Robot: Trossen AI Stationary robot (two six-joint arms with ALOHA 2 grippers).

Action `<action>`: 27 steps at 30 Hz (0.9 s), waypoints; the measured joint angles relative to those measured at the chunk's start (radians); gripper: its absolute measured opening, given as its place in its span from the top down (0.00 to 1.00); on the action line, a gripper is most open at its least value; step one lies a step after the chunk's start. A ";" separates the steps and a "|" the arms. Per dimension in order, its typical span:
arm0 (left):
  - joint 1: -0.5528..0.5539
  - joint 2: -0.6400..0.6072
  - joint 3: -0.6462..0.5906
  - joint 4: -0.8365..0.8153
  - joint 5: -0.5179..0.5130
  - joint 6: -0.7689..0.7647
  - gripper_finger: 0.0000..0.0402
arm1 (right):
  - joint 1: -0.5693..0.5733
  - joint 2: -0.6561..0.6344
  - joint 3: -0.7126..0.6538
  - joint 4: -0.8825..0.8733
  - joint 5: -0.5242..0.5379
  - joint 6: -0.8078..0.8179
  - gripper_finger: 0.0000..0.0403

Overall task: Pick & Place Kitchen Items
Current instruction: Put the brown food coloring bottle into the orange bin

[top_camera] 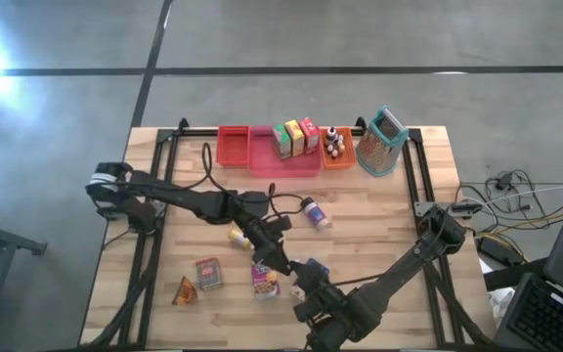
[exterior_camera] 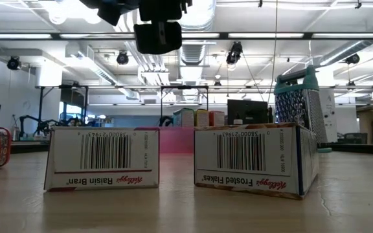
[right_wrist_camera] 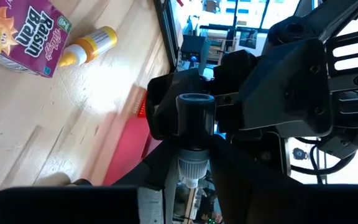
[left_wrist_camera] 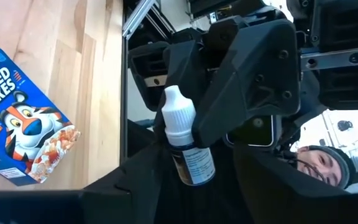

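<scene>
table [top_camera: 379, 225]: light wood, dark frame rails along its left and right sides.
left arm [top_camera: 179, 200]: reaches from the left edge toward the near middle. right arm [top_camera: 409, 264]: reaches from the right edge to the same spot.
far edge, left to right: red tray [top_camera: 233, 147], pink tray [top_camera: 286, 166], orange tray [top_camera: 337, 158], then an upright box grater [top_camera: 381, 144] with a teal top.
pink tray holds three upright boxes side by side: green box [top_camera: 282, 140], yellow box [top_camera: 295, 137], red box [top_camera: 309, 134]. orange tray holds a cluster of small dark-capped bottles [top_camera: 333, 143].
near middle: raisin bran box [top_camera: 265, 281] and frosted flakes box [left_wrist_camera: 17, 118] lie flat just beside the two grippers. reddish box [top_camera: 208, 274] sits to their left, orange wedge [top_camera: 184, 290] further left and nearer.
small jar [top_camera: 316, 213] lies on its side at mid table. yellow squeeze bottle [top_camera: 238, 235] lies to its left, close under the left arm.
left gripper [top_camera: 280, 259]: closing around the body of a dropper bottle [left_wrist_camera: 188, 149], held off the table, white cap pointing toward the right gripper [top_camera: 303, 284].
right gripper: faces the left one nose to nose at the cap end; it is gripping the bottle.
</scene>
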 joint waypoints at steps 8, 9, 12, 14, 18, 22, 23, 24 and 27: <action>0.000 0.000 0.000 -0.002 -0.024 -0.002 0.63 | -0.001 0.000 0.000 0.003 0.023 -0.020 0.83; 0.000 0.000 0.000 -0.002 -0.025 -0.003 0.64 | -0.001 0.000 0.000 0.003 0.023 -0.024 0.84; 0.000 0.000 0.000 -0.010 -0.025 -0.003 0.67 | -0.002 0.000 0.000 0.003 0.023 -0.025 0.83; 0.000 0.000 0.000 -0.010 -0.029 -0.003 0.68 | -0.003 0.000 0.000 0.002 0.023 -0.025 0.81; 0.000 0.000 0.000 -0.013 -0.031 -0.003 0.71 | -0.003 0.000 0.000 0.002 0.023 -0.033 0.79; 0.000 -0.001 0.000 -0.014 -0.031 -0.003 0.72 | -0.003 0.000 0.000 0.002 0.023 -0.033 0.79; 0.000 -0.001 0.000 -0.014 -0.032 -0.003 0.72 | -0.003 0.001 0.000 0.002 0.023 -0.033 0.79; 0.000 -0.001 0.000 -0.014 -0.032 -0.003 0.72 | -0.003 0.001 0.000 0.002 0.023 -0.032 0.79; 0.000 -0.001 0.000 -0.015 -0.033 0.009 0.72 | -0.003 0.001 0.000 0.003 0.023 -0.025 0.76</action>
